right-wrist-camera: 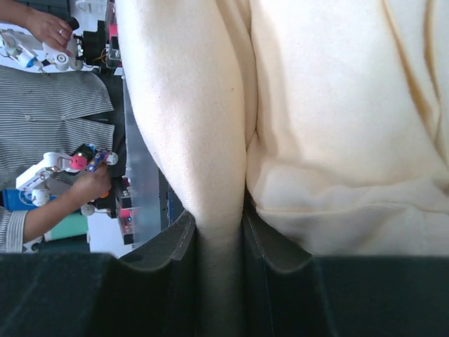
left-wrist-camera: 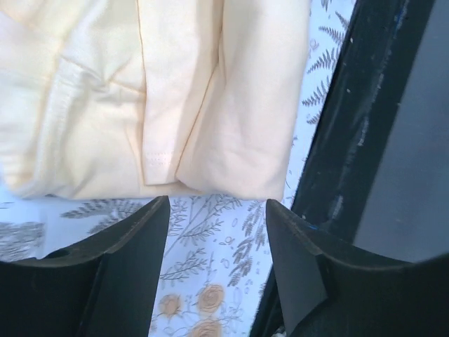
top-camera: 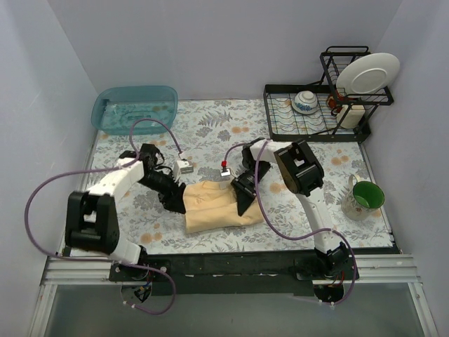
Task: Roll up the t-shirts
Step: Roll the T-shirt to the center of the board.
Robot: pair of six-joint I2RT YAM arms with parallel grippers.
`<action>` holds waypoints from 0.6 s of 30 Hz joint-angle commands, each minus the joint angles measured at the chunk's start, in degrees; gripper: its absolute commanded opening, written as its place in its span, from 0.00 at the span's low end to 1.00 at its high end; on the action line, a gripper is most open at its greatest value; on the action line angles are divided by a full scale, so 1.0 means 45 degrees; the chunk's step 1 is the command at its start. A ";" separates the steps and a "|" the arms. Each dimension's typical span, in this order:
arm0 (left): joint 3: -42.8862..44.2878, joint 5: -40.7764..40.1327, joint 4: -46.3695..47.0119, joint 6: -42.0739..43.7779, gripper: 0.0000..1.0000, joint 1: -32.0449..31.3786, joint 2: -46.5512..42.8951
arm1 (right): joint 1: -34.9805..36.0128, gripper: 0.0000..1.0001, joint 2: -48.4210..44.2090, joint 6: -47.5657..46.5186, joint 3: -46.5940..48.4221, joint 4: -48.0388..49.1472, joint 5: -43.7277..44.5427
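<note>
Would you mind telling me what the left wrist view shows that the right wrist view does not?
Only the left wrist view shows the floral table covering and the left end effector open, empty, just short of the t-shirt. Only the right wrist view shows the right end effector shut on a fold of it, and a person in a striped shirt. Both show the pale yellow t-shirt.

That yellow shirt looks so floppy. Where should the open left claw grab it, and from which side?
Probably the stacked, folded edge on the left side of the t-shirt, approached low along the table from the left. The left gripper faces that edge with its jaws open, and the layers there look thick enough to pinch together. The right gripper is pinching a fold on the opposite side.
</note>
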 commanded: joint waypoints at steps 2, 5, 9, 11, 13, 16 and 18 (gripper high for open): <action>-0.0873 -0.1043 0.2163 -0.0421 0.58 -0.1406 -0.4704 | -0.0334 0.01 0.0788 0.0444 0.0868 0.1144 0.2483; -0.2045 -0.1667 0.3743 -0.1357 0.59 -0.3123 -0.6039 | -0.0334 0.01 0.0847 0.1069 0.0888 0.1691 0.2893; -0.3510 -0.3170 0.5584 -0.2335 0.63 -0.5059 -0.7563 | -0.0334 0.01 0.1257 0.1402 0.1142 0.1867 0.3050; -0.3862 -0.3483 0.6189 -0.2531 0.63 -0.5451 -0.7644 | -0.0334 0.01 0.1413 0.1441 0.1336 0.1809 0.3070; -0.3922 -0.3524 0.6368 -0.2609 0.63 -0.5704 -0.7527 | -0.0353 0.01 0.1472 0.1441 0.1396 0.1809 0.3109; -0.4078 -0.3699 0.6680 -0.3172 0.63 -0.6153 -0.7332 | -0.0353 0.01 0.1531 0.1461 0.1493 0.1789 0.3012; -0.4215 -0.3836 0.6837 -0.3507 0.63 -0.6408 -0.7253 | -0.0334 0.01 0.1570 0.1500 0.1591 0.1828 0.2953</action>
